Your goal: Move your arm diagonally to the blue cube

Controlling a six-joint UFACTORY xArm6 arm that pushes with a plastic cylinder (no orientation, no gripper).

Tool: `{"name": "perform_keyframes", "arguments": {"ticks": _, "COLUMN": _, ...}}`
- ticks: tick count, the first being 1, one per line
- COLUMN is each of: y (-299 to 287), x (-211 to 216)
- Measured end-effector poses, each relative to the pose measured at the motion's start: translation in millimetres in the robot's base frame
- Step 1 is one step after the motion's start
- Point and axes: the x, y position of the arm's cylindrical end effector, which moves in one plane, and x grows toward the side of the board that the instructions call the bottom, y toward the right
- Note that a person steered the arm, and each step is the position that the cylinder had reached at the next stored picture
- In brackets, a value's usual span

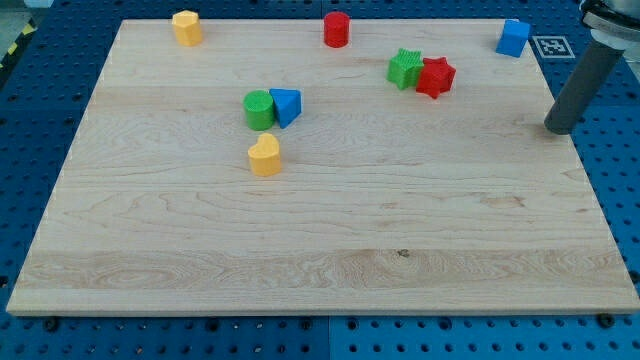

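At the worktop's (320, 250) far left a yellow block (186, 26) is sitting at the view's top, and a green cylinder (259, 109) is touching a blue wedge (286, 106) above a yellow heart (264, 155). A red cylinder (336, 29) is standing top centre; a green star (405, 68) is pressing against a red star (435, 76). The blue cube (514, 37) is waiting at the top right corner. My tip (560, 128) is resting below and right of it, apart; there are no fingers, so nothing is being held. Overshooting the diagonal could be nudging the cube off the edge. No containers are showing.
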Motion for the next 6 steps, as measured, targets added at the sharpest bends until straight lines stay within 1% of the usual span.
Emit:
{"name": "perform_keyframes", "arguments": {"ticks": 1, "y": 0.0, "x": 0.0}}
{"name": "perform_keyframes", "arguments": {"ticks": 2, "y": -8.9, "x": -13.1}}
{"name": "perform_keyframes", "arguments": {"ticks": 3, "y": -36.1, "x": -59.6}}
{"name": "perform_keyframes", "arguments": {"ticks": 4, "y": -39.1, "x": -77.1}}
{"name": "perform_keyframes", "arguments": {"ticks": 5, "y": -58.8, "x": -90.0}}
{"name": "perform_keyframes", "arguments": {"ticks": 6, "y": -82.5, "x": -85.8}}
